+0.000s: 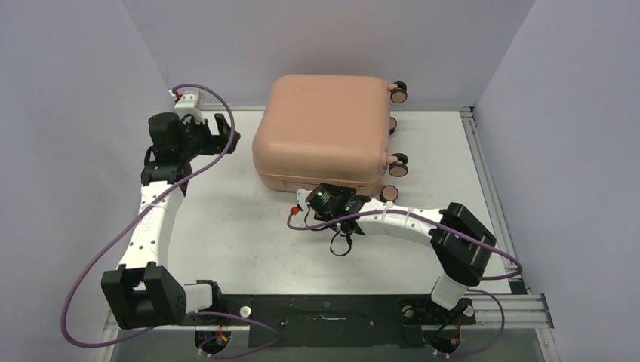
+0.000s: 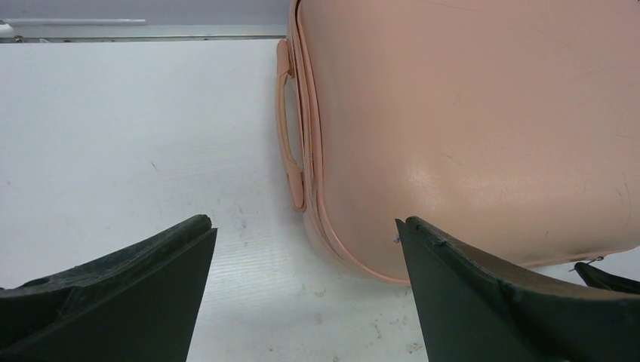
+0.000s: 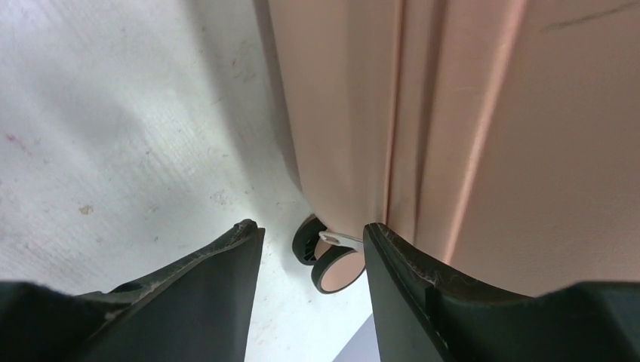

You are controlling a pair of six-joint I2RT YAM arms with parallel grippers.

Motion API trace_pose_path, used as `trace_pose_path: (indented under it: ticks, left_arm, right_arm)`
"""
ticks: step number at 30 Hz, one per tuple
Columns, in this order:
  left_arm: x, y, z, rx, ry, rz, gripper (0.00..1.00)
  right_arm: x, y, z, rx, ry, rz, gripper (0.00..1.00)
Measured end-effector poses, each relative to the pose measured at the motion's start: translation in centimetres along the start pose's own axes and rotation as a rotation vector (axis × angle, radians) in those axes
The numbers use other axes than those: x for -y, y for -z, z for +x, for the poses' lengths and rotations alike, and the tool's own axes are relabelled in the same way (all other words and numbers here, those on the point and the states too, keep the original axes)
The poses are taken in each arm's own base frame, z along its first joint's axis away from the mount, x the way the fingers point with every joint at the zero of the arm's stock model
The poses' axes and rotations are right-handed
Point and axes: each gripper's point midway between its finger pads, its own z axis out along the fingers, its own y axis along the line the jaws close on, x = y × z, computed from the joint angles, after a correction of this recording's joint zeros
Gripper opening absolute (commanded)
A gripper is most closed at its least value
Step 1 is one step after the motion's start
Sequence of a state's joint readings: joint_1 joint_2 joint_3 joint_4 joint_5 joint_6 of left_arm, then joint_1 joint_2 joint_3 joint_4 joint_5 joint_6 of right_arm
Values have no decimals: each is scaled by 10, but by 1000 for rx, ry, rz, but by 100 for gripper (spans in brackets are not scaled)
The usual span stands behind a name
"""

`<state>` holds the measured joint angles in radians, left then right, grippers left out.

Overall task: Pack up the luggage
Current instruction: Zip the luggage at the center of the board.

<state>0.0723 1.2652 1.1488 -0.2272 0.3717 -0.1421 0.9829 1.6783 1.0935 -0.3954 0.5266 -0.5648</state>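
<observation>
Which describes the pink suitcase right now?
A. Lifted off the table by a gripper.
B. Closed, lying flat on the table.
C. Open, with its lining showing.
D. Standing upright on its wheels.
B: the luggage lies flat on the table, its shells shut together and its wheels pointing sideways.

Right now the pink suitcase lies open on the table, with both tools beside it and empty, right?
No: the suitcase is closed, not open, as the top external view shows. The rest stands: it lies on the table, with the left tool and the right tool beside it, both open and empty.
</observation>
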Motion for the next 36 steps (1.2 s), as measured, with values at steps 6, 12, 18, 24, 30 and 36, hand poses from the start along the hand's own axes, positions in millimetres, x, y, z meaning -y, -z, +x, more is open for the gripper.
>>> trace_pose_path:
  ticks: [6, 12, 18, 24, 30, 36]
  left_arm:
    - [1, 1, -2, 6, 6, 2, 96]
    - [1, 1, -2, 9, 11, 6, 96]
    - [-2, 0, 4, 2, 22, 3, 96]
    - [-1, 0, 5, 0, 34, 11, 96]
    - [-1, 0, 5, 1, 35, 13, 96]
    - [-3, 1, 4, 6, 39, 13, 96]
  right_arm:
    - [-12, 0, 17, -51, 87, -50, 52]
    - [-15, 1, 28, -88, 142, -76, 52]
    - [-18, 7, 29, -94, 186, -91, 53]
    - [-35, 22, 0, -29, 317, -98, 54]
    - [-33, 12, -19, -48, 426, -96, 54]
    - [-20, -8, 0, -166, 513, -146, 55]
